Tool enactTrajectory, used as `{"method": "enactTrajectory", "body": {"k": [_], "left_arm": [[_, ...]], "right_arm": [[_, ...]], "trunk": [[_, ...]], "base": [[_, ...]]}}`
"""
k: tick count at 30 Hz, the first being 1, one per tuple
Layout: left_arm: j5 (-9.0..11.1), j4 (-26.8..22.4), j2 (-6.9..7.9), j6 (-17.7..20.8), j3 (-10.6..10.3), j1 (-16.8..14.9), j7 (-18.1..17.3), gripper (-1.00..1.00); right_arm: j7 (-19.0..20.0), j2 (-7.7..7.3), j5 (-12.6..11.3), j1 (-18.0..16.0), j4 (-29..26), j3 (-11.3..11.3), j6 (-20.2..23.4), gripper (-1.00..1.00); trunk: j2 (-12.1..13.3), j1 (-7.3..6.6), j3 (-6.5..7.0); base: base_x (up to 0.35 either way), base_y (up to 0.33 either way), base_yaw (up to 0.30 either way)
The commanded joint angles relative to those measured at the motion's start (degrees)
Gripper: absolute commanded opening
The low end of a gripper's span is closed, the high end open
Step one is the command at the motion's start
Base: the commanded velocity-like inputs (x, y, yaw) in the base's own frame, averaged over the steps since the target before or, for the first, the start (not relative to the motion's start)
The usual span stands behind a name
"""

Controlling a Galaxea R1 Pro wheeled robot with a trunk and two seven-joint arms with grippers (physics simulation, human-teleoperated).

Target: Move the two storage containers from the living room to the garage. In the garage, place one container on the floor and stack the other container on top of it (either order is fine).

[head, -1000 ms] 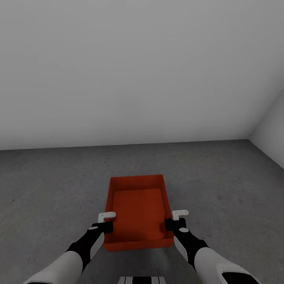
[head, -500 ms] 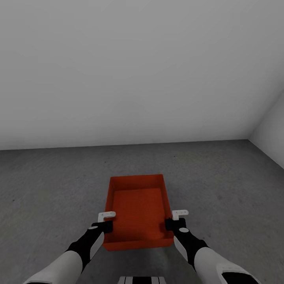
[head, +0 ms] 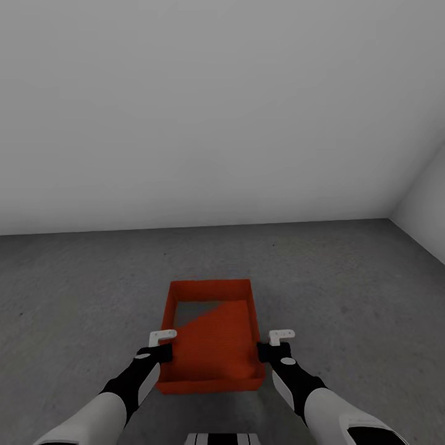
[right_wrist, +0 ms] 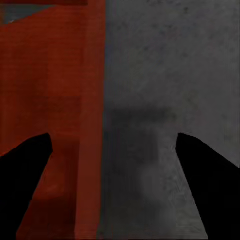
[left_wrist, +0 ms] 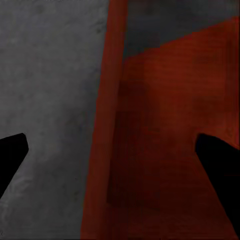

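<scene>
Storage container (head: 210, 346), orange-red, low on the dark grey floor (head: 346, 278) before a pale wall (head: 222, 111), flanked in the head view by left gripper (head: 162, 343) and right gripper (head: 274, 343). Left wrist view: fingers (left_wrist: 220, 165) spread wide, straddling its side wall. Right wrist view: same wide straddle, no grip.

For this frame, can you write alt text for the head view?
An orange-red open-topped rectangular storage container sits low over the dark grey concrete floor, flanked by the open left tool and right tool straddling its side walls. A plain white-grey wall rises behind.
</scene>
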Motion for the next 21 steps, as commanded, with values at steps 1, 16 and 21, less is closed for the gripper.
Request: {"method": "enactTrajectory", "body": {"k": [1,16,21], "left_arm": [[0.6,-0.1,-0.01,0.3,0.0,0.0,0.2,1.00],[0.5,-0.5,-0.10,-0.1,-0.3,0.0,0.1,1.00],[0.5,-0.4,-0.15,-0.1,-0.3,0.0,0.2,1.00]], "right_arm": [[-0.2,0.04,0.6,0.0,0.1,-0.4,-0.2,1.00],[0.1,-0.03,0.6,0.0,0.1,-0.4,0.0,1.00],[0.1,-0.05,0.6,0.0,0.1,-0.4,0.1,1.00]], "trunk": [[0.0,-0.01,-0.04],[0.0,-0.01,-0.04],[0.0,-0.01,-0.04]], "base": [[0.000,0.000,0.000],[0.000,0.000,0.000],[0.000,0.000,0.000]]}}
